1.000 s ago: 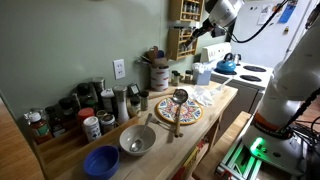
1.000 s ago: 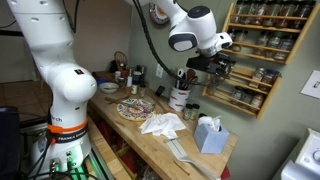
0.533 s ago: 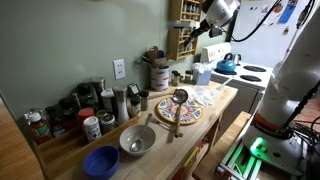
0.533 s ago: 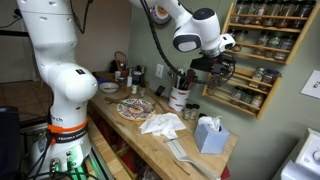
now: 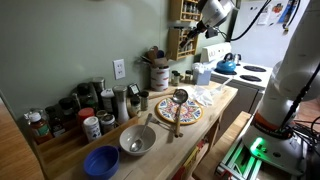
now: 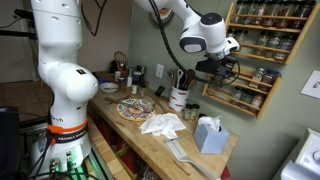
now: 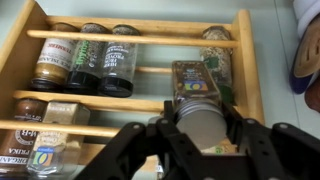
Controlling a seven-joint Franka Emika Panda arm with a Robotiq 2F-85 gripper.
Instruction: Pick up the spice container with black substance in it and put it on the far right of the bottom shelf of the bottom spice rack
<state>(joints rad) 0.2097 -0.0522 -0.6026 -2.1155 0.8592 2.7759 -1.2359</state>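
Claw (image 7: 200, 122) of the arm is pinching the spice container (image 7: 197, 80) from both sides (its silver cap faces the wrist camera). It is held in the air, close before the left end of the bottom spice rack (image 7: 120, 100); which tier exactly, I cannot tell.

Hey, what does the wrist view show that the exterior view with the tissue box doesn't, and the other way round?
Only the wrist view shows the spice container, its grey cap sitting between the fingers of the tool, and the labels on the jars lined up along the shelves. Only the exterior view shows the wooden counter, the patterned plate, the tissue box and the white arm. Both show the wooden spice rack on the wall with the tool right in front of it.
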